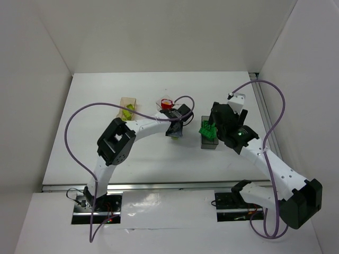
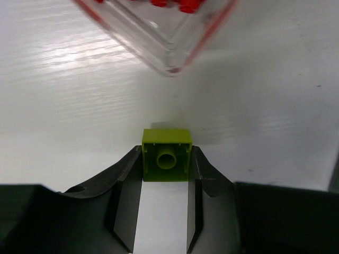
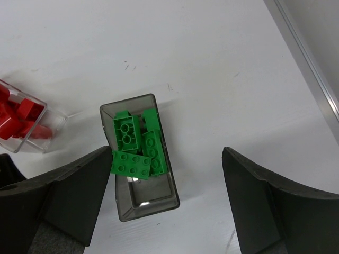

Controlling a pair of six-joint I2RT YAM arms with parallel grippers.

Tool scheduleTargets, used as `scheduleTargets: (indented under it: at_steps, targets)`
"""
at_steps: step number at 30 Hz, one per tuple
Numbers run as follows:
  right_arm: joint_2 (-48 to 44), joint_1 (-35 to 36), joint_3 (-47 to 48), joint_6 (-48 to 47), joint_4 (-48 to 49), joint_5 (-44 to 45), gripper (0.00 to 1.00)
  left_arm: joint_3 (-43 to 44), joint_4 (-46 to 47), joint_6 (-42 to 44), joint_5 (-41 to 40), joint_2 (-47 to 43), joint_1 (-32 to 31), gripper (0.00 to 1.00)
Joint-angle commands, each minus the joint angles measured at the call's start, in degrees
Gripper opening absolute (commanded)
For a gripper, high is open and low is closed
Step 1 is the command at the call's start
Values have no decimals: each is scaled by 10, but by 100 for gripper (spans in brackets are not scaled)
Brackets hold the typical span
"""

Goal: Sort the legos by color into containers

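Note:
My left gripper [image 2: 166,161] is shut on a yellow-green lego [image 2: 166,154], held above the table just short of the clear container [image 2: 169,47] of red legos [image 2: 169,3]. In the top view this gripper [image 1: 175,130] is below the clear container [image 1: 166,103]. The tan container [image 1: 127,107] holds yellow-green legos. My right gripper [image 3: 169,180] is open and empty above the dark grey container [image 3: 139,164], which holds several green legos [image 3: 139,144]. The grey container [image 1: 209,136] with its green legos also shows in the top view, beside the right gripper [image 1: 220,127].
A metal rail [image 3: 310,58] runs along the table's right edge. White walls close in the table at the back and both sides. The left arm's purple cable [image 1: 79,114] loops over the left of the table.

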Motion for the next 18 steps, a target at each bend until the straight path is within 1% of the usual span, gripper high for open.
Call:
scheduleTargets:
  at_steps: [1,2,5,6,7,9,10,11,12,15,18]
  targets:
    - [-7,-4,-4,6,-5,9,91,17,-41,1,-46,-58,25,18]
    - [-7,-4,-4,6,-5,9,91,5,-46,1,-52,-86,33,18]
    - [-12,-4,-10,0,5,-3,91,-10,-70,1,-65,-131,83,17]
    - [-12,-4,-10,-6,12,-3,91,-23,-70,1,-65,-163,99,17]
    - [-12,-4,-16,-6,12,-3,91,-31,-75,1,-65,-179,134,17]
    - [-12,-4,-16,-6,12,-9,91,-50,-76,6,-73,-205,167,17]
    - [-6,-4,-16,-6,12,-16,91,-50,-76,6,-78,-214,199,17]
    - [-6,-4,-16,-6,18,-16,91,-50,-76,6,-78,-220,214,17]
    - [0,-4,-16,-6,23,-24,91,-50,-81,6,-78,-220,242,17]
    - [7,-4,-16,-6,23,-30,91,-50,-81,6,-56,-207,291,17]
    - [12,-4,-10,-13,23,-30,91,-50,-86,6,-48,-192,326,20]
